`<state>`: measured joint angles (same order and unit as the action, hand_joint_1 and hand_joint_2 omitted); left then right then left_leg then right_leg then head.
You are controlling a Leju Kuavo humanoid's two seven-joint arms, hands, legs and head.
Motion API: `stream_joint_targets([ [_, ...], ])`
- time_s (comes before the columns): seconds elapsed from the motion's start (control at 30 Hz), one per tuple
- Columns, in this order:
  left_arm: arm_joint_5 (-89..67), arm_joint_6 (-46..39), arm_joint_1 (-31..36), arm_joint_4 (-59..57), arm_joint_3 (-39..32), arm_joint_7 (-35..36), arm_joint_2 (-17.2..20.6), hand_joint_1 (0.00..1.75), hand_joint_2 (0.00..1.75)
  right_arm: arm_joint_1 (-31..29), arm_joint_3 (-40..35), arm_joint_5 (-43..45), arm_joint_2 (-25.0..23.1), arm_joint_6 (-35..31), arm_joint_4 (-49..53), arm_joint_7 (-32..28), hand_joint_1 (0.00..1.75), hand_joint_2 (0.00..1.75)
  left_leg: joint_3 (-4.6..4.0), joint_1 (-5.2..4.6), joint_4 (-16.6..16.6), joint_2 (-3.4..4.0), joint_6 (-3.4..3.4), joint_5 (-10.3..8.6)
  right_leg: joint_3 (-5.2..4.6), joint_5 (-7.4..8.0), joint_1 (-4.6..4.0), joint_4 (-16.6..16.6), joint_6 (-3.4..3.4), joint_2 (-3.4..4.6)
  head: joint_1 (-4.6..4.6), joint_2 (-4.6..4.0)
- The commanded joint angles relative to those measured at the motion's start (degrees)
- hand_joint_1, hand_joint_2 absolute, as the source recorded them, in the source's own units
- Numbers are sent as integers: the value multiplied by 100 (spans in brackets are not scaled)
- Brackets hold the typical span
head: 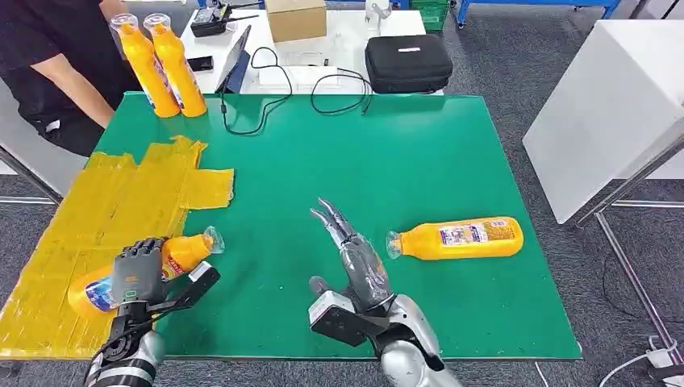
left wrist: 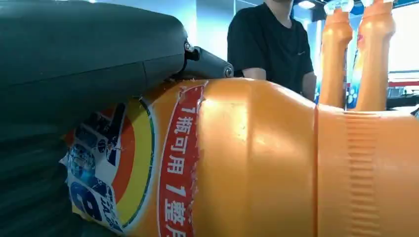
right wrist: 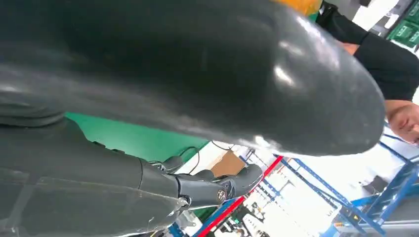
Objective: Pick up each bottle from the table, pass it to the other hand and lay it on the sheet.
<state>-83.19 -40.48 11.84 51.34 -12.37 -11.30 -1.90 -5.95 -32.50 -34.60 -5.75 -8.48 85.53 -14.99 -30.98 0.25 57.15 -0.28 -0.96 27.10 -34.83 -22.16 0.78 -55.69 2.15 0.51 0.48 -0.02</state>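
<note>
Bottle (head: 460, 239) on the green surface (head: 419, 161) lies just right of the right hand (head: 355, 258), long axis left to right, cap toward its spread, empty fingers (head: 329, 216). Left hand (head: 139, 272) grips another bottle (head: 181, 254) over the yellow sheet (head: 121, 201).

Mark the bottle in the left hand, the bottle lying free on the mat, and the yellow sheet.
held bottle (head: 187, 251), head view, orange shoulder.
free bottle (head: 460, 239), head view, label.
yellow sheet (head: 121, 193), head view, bare middle.
</note>
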Motion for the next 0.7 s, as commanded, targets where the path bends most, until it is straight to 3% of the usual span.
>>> stream_joint_targets([
  [0.03, -134, 48, 289, -890, 137, 219, 204, 0, 0, -74, 91, 47, 186, 1, -63, -19, 0, 0, 16, 3, -6, -1, 5, -1, 15, -1, -4, 5, -7, -6, 0, 0],
  [0.53, -101, 48, 115, -226, -142, 261, 123, 0, 0, -34, 134, 44, 177, -24, -54, -22, 0, 0, 15, 7, -2, 0, 10, -1, 17, -4, -5, 0, -6, -3, 0, 0],
  [0.63, 572, 48, -77, 561, -589, -347, -157, 0, 0, 3, 159, 24, 163, -39, -41, -15, 0, 0, 7, 8, 2, -1, 10, -1, 10, -3, -6, -2, -5, -4, 0, 0],
  [0.7, 572, 48, -77, 561, -589, -347, -157, 0, 0, 3, 159, 24, 163, -39, -41, -15, 0, 0, 7, 10, 5, -2, 11, 2, 11, -5, -9, -3, -7, -7, 0, 0],
])
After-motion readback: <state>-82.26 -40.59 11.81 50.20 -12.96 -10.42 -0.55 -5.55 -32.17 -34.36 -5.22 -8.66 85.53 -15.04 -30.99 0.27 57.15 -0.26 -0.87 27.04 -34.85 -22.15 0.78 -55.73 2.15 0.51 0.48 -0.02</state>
